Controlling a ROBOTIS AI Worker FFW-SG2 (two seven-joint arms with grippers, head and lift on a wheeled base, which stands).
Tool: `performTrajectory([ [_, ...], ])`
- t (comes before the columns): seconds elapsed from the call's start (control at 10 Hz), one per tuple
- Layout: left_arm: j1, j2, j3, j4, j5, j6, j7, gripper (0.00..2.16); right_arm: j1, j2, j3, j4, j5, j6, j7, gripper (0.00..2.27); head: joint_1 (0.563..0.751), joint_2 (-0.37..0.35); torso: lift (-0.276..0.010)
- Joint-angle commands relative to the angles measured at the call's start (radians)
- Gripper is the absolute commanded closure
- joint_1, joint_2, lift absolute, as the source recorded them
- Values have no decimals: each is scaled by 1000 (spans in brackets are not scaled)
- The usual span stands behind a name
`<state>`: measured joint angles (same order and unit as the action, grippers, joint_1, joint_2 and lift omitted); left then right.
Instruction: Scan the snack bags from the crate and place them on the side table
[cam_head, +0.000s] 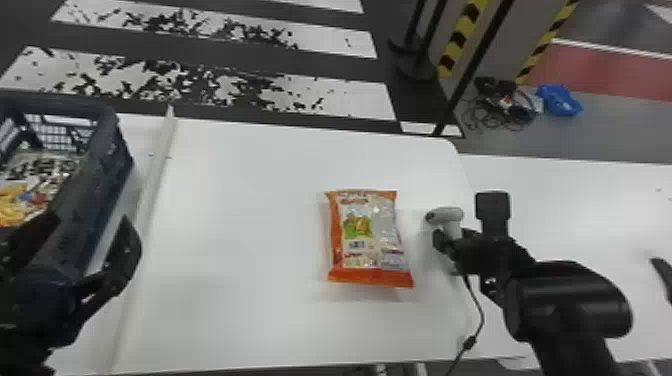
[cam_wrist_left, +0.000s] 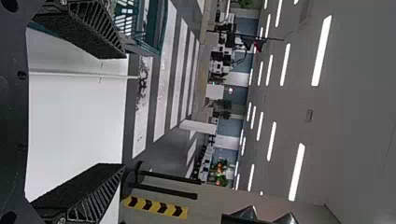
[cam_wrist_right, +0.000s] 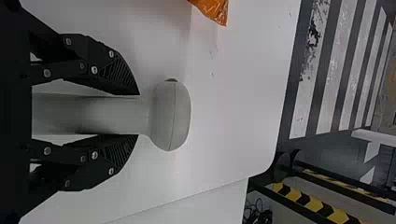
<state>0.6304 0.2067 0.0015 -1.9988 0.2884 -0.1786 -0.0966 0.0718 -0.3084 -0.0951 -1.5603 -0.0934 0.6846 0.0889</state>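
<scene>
An orange snack bag (cam_head: 367, 230) lies flat on the white table (cam_head: 240, 225), label side up; its orange corner (cam_wrist_right: 212, 9) shows in the right wrist view. Just right of the bag, my right gripper (cam_head: 445, 245) holds the grey-white scanner (cam_head: 447, 215) upright. In the right wrist view both fingers of my right gripper (cam_wrist_right: 133, 115) press on the handle of the scanner (cam_wrist_right: 170, 115). At the left, my left gripper (cam_head: 87, 235) stands open beside the crate (cam_head: 107, 165), which has snack bags (cam_head: 30, 195) inside. My left gripper (cam_wrist_left: 116, 112) has nothing between its wide-spread fingers.
A raised white ridge (cam_head: 155, 185) runs between crate and bag. The scanner's cable (cam_head: 480, 320) hangs toward the table's front edge. Another white table (cam_head: 590, 210) adjoins at the right, with a dark object (cam_head: 664, 275) at its far side. Posts stand behind.
</scene>
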Motion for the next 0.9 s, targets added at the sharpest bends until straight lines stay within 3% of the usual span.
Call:
performTrajectory([
  [0.0,0,-1,0,0,0,0,0,36,3,0,-3,0,-11,-4,-1,323,695,-209,-81],
  [0.2,2,-1,0,-2,0,0,0,36,26,0,-26,-35,-28,-1,-11,134,695,-210,-81],
  [0.8,2,0,-3,-11,0,3,0,36,229,5,-160,-443,-256,180,46,130,695,-202,-81],
])
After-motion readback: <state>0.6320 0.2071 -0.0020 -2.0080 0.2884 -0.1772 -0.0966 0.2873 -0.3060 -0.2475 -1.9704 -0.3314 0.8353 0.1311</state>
